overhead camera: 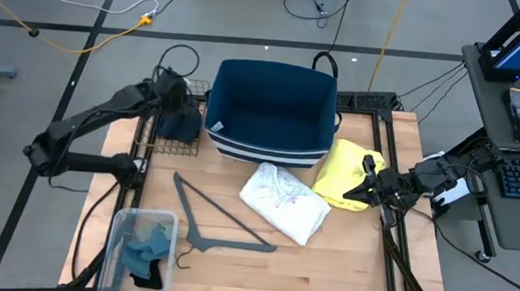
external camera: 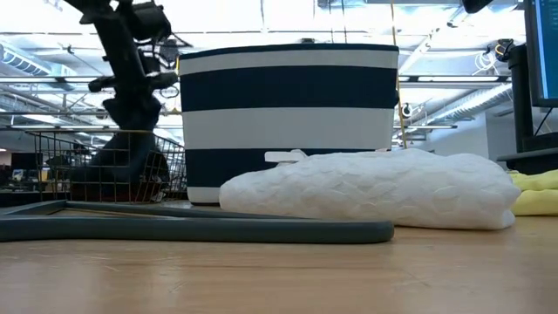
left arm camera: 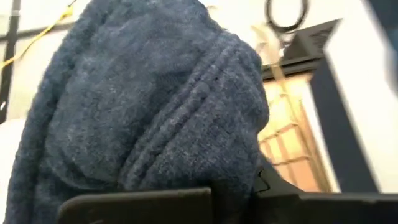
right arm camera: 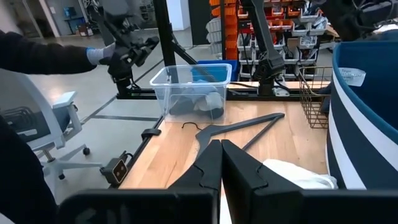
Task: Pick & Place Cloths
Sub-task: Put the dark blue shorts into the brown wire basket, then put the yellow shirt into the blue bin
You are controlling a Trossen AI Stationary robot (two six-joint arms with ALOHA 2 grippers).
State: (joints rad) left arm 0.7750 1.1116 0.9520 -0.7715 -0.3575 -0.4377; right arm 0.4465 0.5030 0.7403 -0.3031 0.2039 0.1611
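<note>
My left gripper (overhead camera: 177,103) is shut on a navy cloth (left arm camera: 143,112), which hangs over the wire basket (overhead camera: 165,125) at the far left, beside the blue-and-white striped bin (overhead camera: 272,110). A white cloth (overhead camera: 284,200) lies flat at mid-table. A yellow cloth (overhead camera: 348,175) lies to its right. My right gripper (overhead camera: 367,185) hovers shut above the yellow cloth's right edge with nothing between its fingers (right arm camera: 211,171). More blue and teal cloths sit in a clear plastic box (overhead camera: 140,252) at the near left. My left gripper pinches a bunched, ribbed part of the navy cloth (left arm camera: 205,180) between its two fingers, several layers thick. The fingers slant downward from the table's left side. The cloth hangs slack below them, its lower end (external camera: 118,170) down inside the wire basket.
A grey plastic hanger (overhead camera: 222,224) lies on the wood between the white cloth and the clear box. The striped bin stands open at the far middle. Black frame rails (overhead camera: 392,219) run along the table's right side. Bare wood lies along the near edge.
</note>
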